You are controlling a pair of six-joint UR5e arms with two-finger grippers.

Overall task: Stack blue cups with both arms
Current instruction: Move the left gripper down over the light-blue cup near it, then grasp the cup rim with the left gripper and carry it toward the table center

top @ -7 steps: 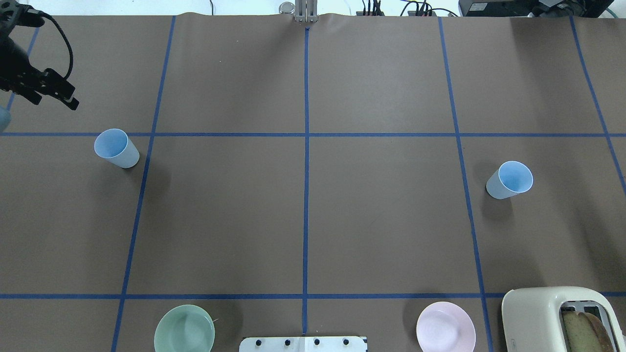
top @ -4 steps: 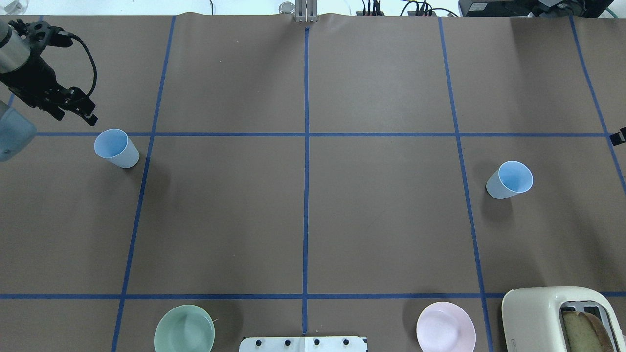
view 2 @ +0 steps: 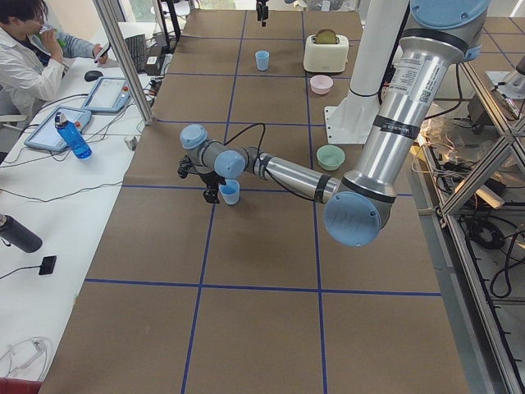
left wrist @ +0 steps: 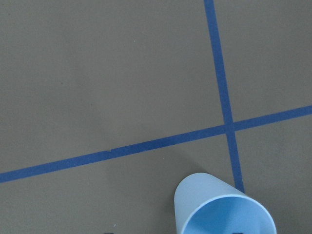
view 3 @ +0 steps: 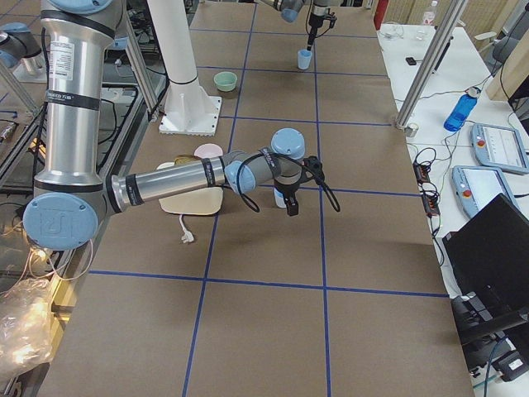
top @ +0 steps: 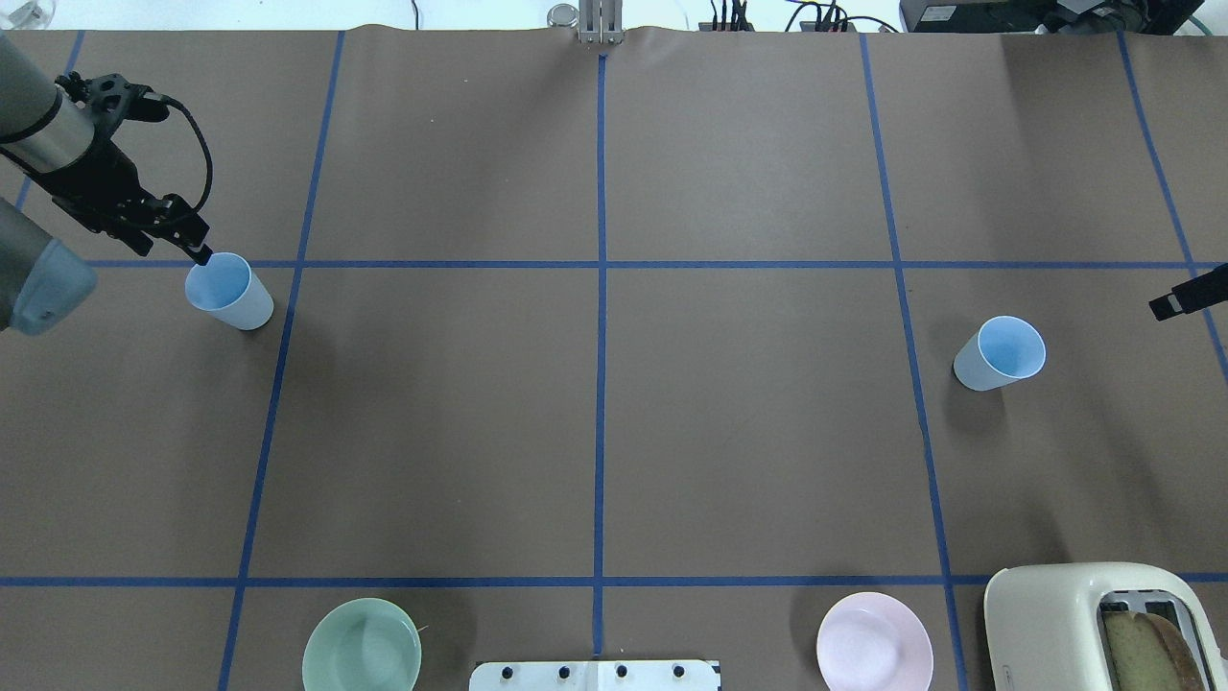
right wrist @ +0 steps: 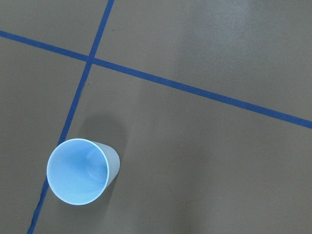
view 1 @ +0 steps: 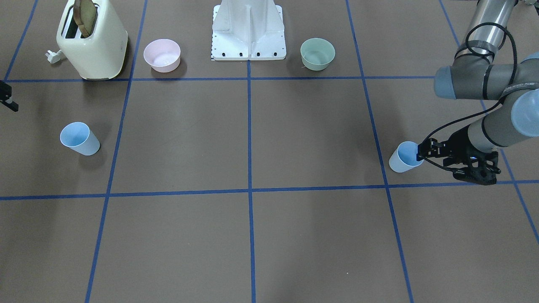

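Observation:
Two light blue cups stand upright on the brown table. The left cup (top: pixel 228 291) also shows in the front view (view 1: pixel 405 156) and at the bottom of the left wrist view (left wrist: pixel 222 207). My left gripper (top: pixel 175 251) is open right beside this cup, with one fingertip (top: pixel 202 255) at its far rim. The right cup (top: pixel 1001 352) stands alone and shows in the right wrist view (right wrist: pixel 80 170). Of my right gripper only one finger (top: pixel 1185 296) reaches in at the overhead view's right edge, well apart from that cup. It is open.
A cream toaster (top: pixel 1065 614) with bread in it stands at the near right. A pink bowl (top: pixel 874 641) and a pale green bowl (top: pixel 362 645) flank the white base mount (top: pixel 595 675). Blue tape lines grid the table. An operator (view 2: pixel 25 66) sits beyond the far edge.
My left gripper has come down to the left cup's rim. A finger of my right gripper has come in at the right edge. The cups have not moved.

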